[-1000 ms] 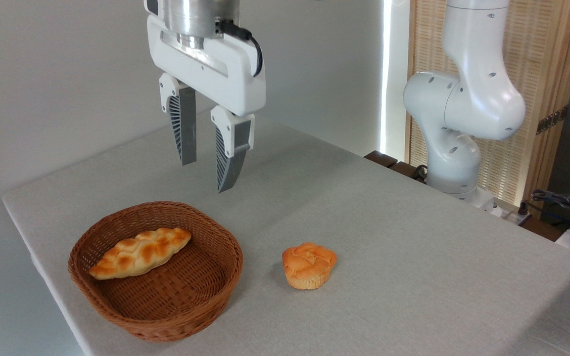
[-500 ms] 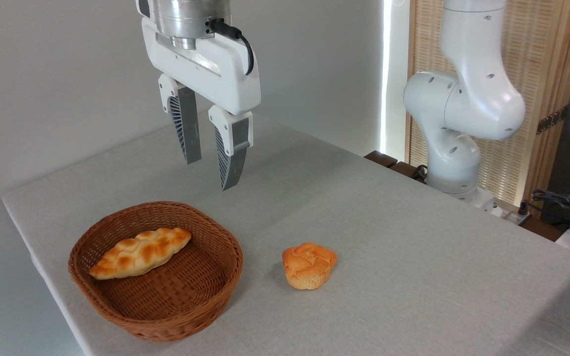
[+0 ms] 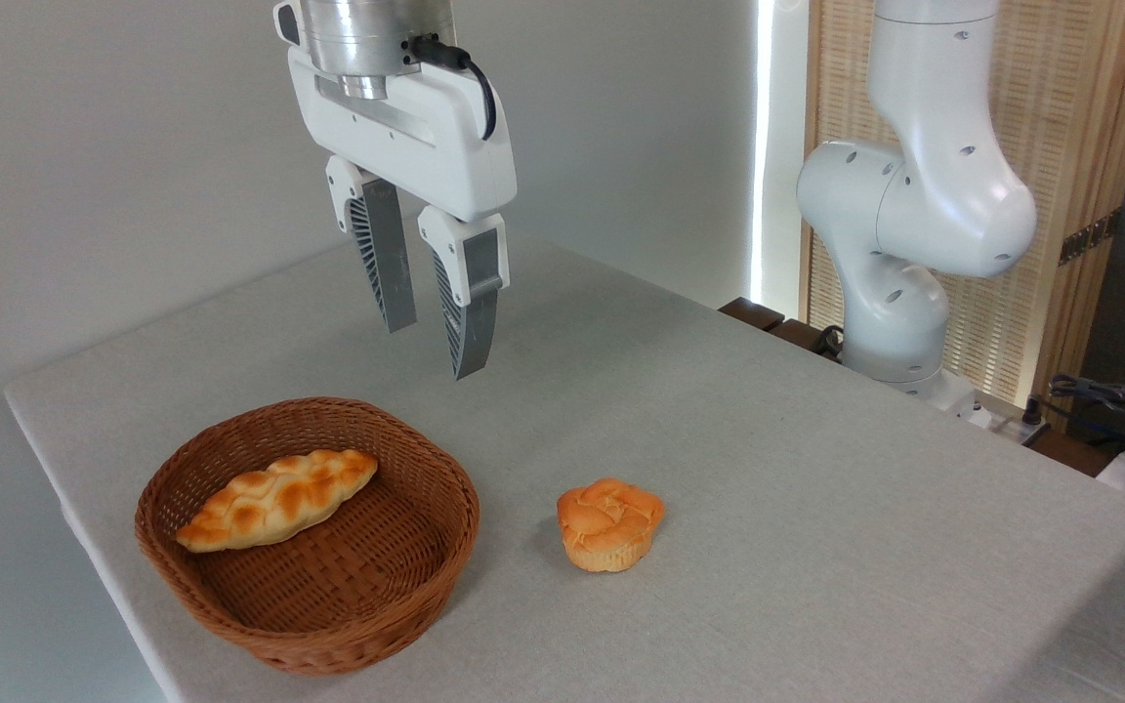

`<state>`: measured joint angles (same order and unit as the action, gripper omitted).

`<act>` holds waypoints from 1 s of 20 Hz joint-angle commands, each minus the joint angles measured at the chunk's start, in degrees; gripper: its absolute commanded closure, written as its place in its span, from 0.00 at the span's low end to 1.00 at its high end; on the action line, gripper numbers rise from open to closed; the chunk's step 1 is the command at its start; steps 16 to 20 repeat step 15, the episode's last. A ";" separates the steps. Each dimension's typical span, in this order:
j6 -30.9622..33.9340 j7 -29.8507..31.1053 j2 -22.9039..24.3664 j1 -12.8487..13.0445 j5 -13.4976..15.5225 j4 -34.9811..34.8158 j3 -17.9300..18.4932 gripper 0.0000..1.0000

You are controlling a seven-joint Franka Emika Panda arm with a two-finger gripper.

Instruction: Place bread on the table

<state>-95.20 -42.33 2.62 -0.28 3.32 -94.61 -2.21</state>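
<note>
The bun (image 3: pixel 610 522) sits on the bench (image 3: pixel 816 488), just right of the basket (image 3: pixel 328 635). The pincer (image 3: pixel 440 342) hangs high above, open and empty. If it came down again, it might knock the bun away.

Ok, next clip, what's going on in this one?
The white robot gripper hangs empty, jaws fully open, above the light grey-beige table, holding nothing. The small round orange-golden bun already sits on the table, right of the brown woven wicker basket. A longer pale-golden braided loaf lies inside that basket. Nothing is touching either bread.
</note>
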 commanded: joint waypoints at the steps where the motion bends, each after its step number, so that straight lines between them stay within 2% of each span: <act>1: 1.77 -0.47 -0.60 0.37 -1.99 1.45 0.11 0.00; 20: 2.21 -0.73 -0.69 0.54 -2.18 1.36 0.19 0.00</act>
